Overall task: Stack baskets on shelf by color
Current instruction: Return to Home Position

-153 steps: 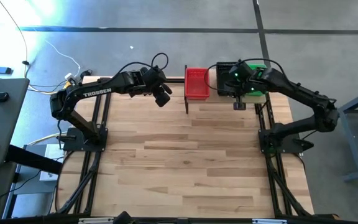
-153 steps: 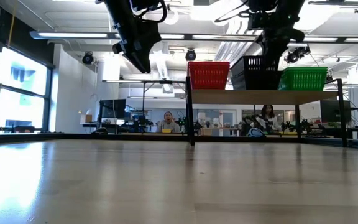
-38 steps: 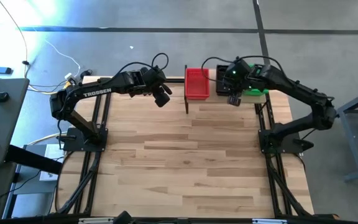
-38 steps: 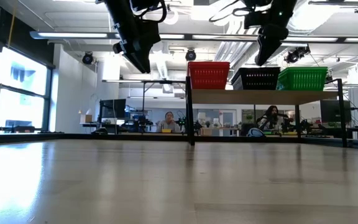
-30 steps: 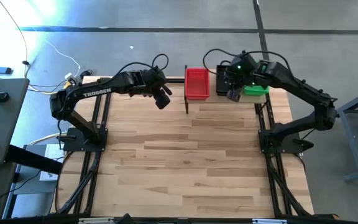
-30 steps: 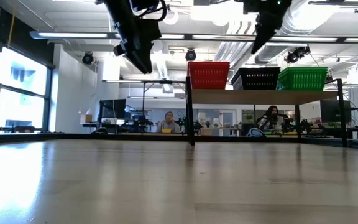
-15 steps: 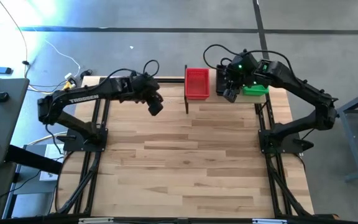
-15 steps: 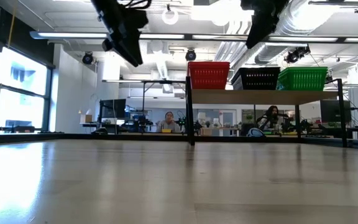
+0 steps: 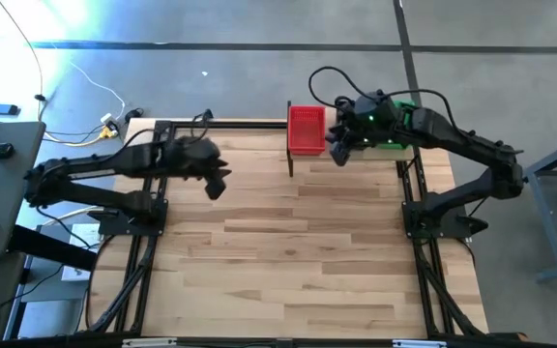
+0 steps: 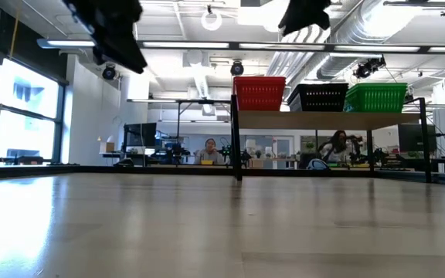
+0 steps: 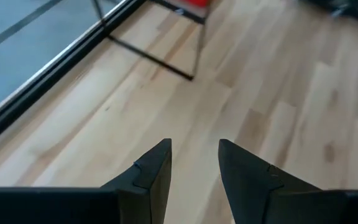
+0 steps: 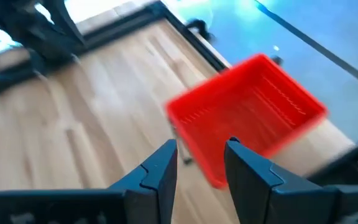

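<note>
Stacking appears complete: the red baskets [image 10: 259, 93], black baskets [image 10: 319, 96] and green baskets [image 10: 376, 97] stand in three single-colour stacks side by side on the shelf [image 10: 331, 120], and in my judgement only parking the arms remains. The right gripper [image 9: 338, 151] hangs near the shelf's front edge, jaws apart and empty, with the red stack just ahead of them. The left gripper [image 9: 217, 184] is over bare tabletop [image 9: 298, 251], well apart from the shelf, jaws likewise apart and holding nothing.
</note>
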